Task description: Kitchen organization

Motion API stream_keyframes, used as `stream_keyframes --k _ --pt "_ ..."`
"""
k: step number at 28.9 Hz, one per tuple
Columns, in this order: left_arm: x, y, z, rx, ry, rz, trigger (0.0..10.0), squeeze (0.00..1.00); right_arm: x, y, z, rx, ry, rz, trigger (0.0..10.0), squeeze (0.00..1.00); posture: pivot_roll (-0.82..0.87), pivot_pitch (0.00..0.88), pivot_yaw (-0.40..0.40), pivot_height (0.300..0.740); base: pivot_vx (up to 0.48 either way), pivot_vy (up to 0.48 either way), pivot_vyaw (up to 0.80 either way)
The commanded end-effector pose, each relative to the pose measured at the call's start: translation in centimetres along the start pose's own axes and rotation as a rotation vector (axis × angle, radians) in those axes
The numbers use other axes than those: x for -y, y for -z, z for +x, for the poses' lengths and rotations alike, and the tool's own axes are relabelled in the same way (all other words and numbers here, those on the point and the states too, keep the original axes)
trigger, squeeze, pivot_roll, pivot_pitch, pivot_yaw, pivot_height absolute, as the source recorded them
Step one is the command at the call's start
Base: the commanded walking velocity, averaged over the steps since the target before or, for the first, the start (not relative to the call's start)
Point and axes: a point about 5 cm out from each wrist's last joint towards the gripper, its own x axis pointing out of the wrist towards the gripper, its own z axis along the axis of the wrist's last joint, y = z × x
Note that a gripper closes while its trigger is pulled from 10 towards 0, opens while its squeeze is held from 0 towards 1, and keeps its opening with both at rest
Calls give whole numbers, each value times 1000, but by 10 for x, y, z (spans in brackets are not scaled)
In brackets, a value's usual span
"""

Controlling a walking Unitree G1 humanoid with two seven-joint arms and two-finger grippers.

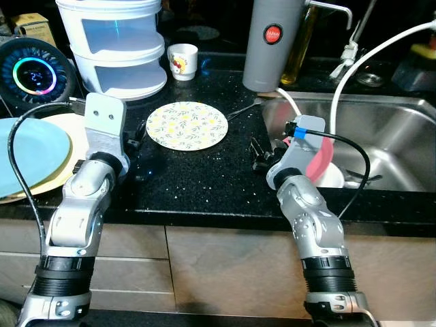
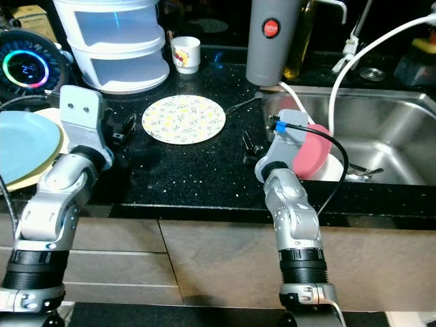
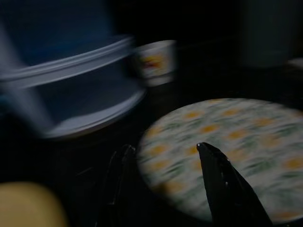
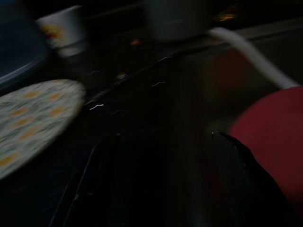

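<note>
My arms are silver with black fingers. The countertop [image 1: 204,184] is black with fine white speckles. The round plate [image 1: 187,125] is white with a yellow and green floral pattern. The small cup [image 1: 182,61] is white with a red and yellow motif. The flask [image 1: 271,42] is grey with a red badge. The stacked plates [image 1: 30,155] are light blue over yellow. The dish [image 1: 321,158] in the steel sink [image 1: 402,136] is pink.

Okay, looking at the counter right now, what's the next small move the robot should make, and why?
Probably ease the left gripper forward onto the near rim of the floral plate. The left wrist view shows its open fingers already straddling that rim, and the plate lies flat and alone on the black counter, while the right gripper sits open by the sink.
</note>
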Motion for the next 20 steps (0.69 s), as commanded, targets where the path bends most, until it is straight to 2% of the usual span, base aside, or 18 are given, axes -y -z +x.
stream_keyframes --k 1,4,11,20 --pt "3 1 -1 -3 20 3 10000 0 3 -1 -1 5 11 1 10000 0 21 146 0 740 292 0 0" --pt "4 1 -1 -2 24 0 10000 0 3 -1 0 5 8 -1 10000 0 21 146 0 740 277 0 0" --pt "9 0 -1 6 20 -49 10000 0 2 -3 0 10 3 -4 10000 0 21 145 -1 740 0 0 0" --pt "5 -6 -1 25 -28 -87 10000 0 -1 -12 3 37 -48 -30 10000 0 19 134 -5 740 0 0 0"
